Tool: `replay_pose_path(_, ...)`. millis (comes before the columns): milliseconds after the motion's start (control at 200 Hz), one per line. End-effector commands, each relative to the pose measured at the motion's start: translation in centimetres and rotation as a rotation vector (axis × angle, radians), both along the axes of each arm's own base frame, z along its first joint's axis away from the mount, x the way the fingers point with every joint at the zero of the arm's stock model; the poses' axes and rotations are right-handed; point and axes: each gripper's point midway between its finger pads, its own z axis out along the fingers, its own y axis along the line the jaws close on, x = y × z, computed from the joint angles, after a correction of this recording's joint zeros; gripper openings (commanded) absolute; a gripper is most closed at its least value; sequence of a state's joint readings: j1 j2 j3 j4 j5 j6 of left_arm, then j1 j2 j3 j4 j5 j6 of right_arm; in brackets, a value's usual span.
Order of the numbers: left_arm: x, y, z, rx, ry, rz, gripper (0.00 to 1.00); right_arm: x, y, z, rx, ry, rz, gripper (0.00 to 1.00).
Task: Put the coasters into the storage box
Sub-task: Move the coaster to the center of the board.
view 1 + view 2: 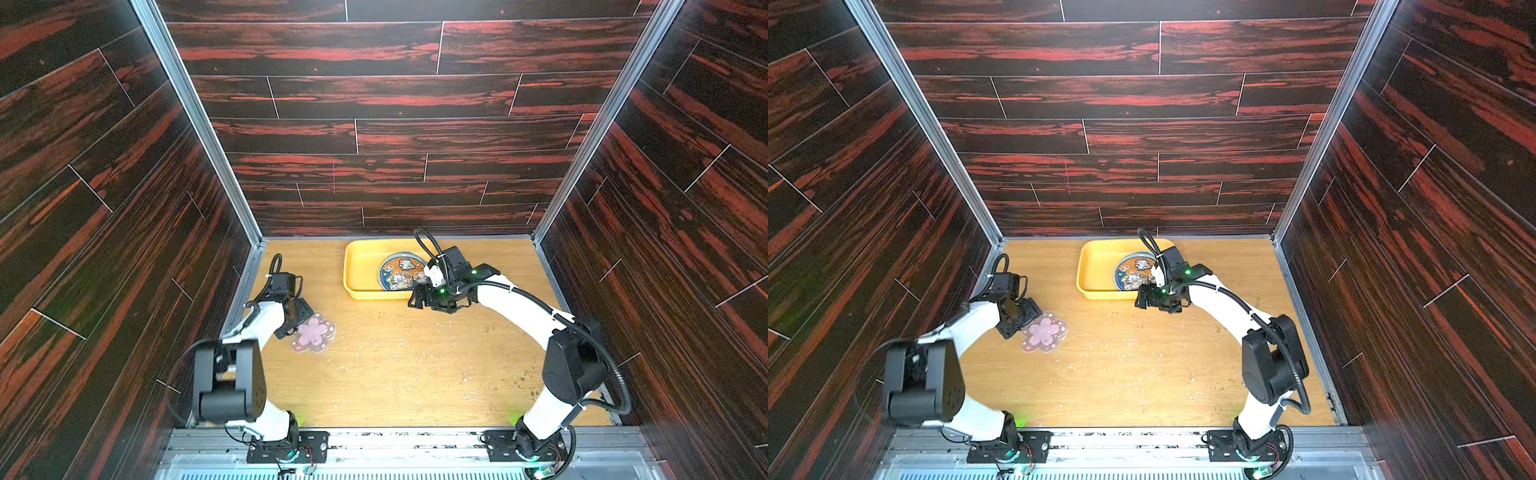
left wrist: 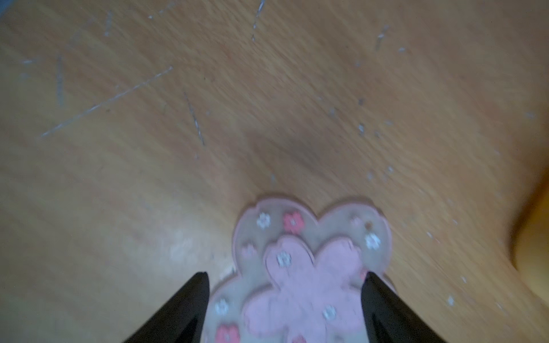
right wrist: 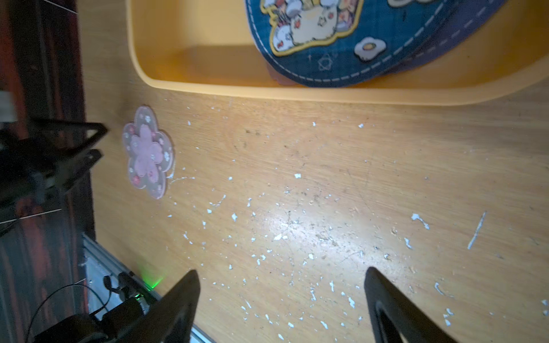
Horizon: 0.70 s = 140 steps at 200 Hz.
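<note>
since the pink blossom coaster (image 1: pixel 313 332) lies flat on the bench (image 1: pixel 395 365) at nine o'clock, the left gripper (image 2: pixel 286 274) straddles it, jaws apart, likely to pinch its edges. at twelve o'clock the storage box (image 1: pixel 353 266) holds stacked round coasters (image 3: pixel 475 35), a cartoon coaster (image 1: pixel 399 272) on top. the right gripper (image 3: pixel 282 276) hangs spread, empty, by its five o'clock rim.

Yellow storage box (image 1: pixel 362 266), blue cartoon coaster (image 1: pixel 400 272), pink blossom coaster (image 1: pixel 315 332), tan wood-grain table (image 1: pixel 395 370)
</note>
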<state>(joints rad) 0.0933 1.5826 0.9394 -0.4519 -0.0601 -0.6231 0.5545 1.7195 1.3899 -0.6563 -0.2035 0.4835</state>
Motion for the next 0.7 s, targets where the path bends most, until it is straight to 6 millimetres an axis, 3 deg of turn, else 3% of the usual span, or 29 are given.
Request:
replay_pose_path(0,1.1,0.1,-0.4,-0.003,-0.005,-0.043,0.83,-0.3,0.3,1.8,0.046,-0.034,0.006,0.88)
replay_pose_path(331,0.0,-0.7,-3.8,-0.06,0.086,-0.069,0.83,-0.1,0.2,2.7,0.048,-0.057,0.017,0.89)
replay_pose_path(696,-1.8,-3.3,-5.2,-0.165,0.134,-0.127,0.83,-0.6,-0.1,2.9,0.056,-0.062,0.019,0.9)
